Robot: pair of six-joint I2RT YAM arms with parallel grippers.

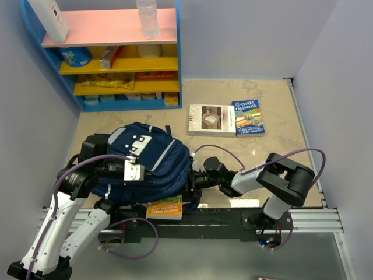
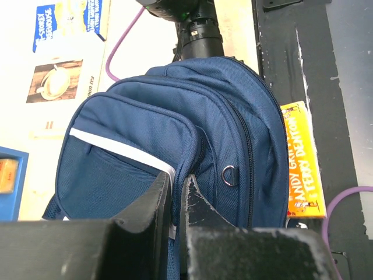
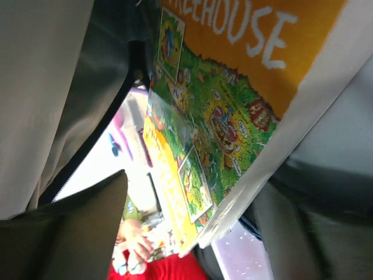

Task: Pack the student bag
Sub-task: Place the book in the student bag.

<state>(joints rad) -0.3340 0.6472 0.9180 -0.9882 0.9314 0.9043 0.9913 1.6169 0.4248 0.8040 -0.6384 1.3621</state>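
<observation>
Beige marbled table (image 1: 280, 146) fills a white-walled booth, and the student bag (image 1: 157, 163) lies at its near-left part, front pockets upward. The left gripper (image 2: 175, 182) is pinched almost closed on a fold of the bag's front pocket, at the grey trim stripe. The right gripper (image 1: 205, 175) reaches into the bag from its right side; its fingertips are inside, and they stand wide apart. An orange book (image 1: 165, 208) pokes out under the bag's near edge. Two books (image 1: 211, 120) lie beyond the bag, and a blue shelf unit (image 1: 178, 52) stands farther beyond.
</observation>
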